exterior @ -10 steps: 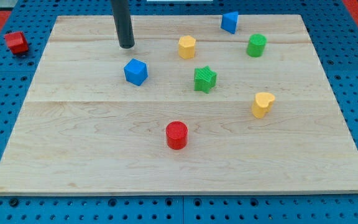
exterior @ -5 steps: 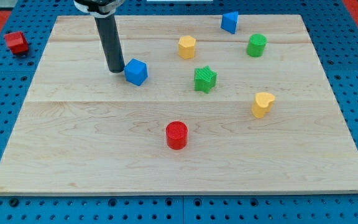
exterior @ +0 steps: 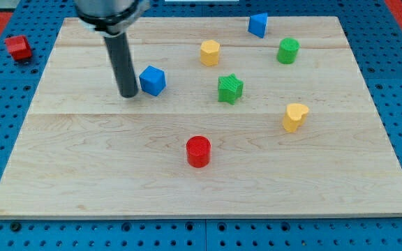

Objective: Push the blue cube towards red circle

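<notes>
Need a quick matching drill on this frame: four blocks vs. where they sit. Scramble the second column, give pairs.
1. blue cube
2. red cylinder
3. yellow heart
4. red block

A. off the board, view's top left
B. just right of my tip
C. view's right side of the board
D. nearest the view's bottom edge

Pairs: 1-B, 2-D, 3-C, 4-A

Single camera, raised front view, angled down, whole board (exterior: 201, 188) visible

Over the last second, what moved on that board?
Only my tip: it slid from above the blue cube down the view to its left side, close beside it. The cube, the red circle and the other blocks stayed put.
</notes>
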Robot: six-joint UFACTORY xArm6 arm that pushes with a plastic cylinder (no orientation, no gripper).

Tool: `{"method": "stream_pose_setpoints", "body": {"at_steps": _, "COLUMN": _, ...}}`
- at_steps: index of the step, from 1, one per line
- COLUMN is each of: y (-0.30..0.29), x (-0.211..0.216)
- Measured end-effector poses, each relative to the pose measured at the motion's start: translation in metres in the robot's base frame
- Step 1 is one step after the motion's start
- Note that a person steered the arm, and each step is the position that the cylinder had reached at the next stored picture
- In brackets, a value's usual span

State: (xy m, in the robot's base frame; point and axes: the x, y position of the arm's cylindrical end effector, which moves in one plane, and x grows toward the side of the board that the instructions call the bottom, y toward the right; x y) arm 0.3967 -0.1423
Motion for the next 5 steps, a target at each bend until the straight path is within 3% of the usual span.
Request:
{"method": "stream_pose_setpoints", "body": {"at_steps": 1, "y": -0.035, "x": -0.018}}
{"method": "stream_pose_setpoints", "body": {"at_steps": 2, "y": -0.006, "x": -0.054}}
{"method": "stream_pose_setpoints", "body": {"at_steps": 4, "y": 0.065, "x": -0.045}}
{"method": "stream_pose_setpoints", "body": {"at_steps": 5, "y": 0.077, "x": -0.019}}
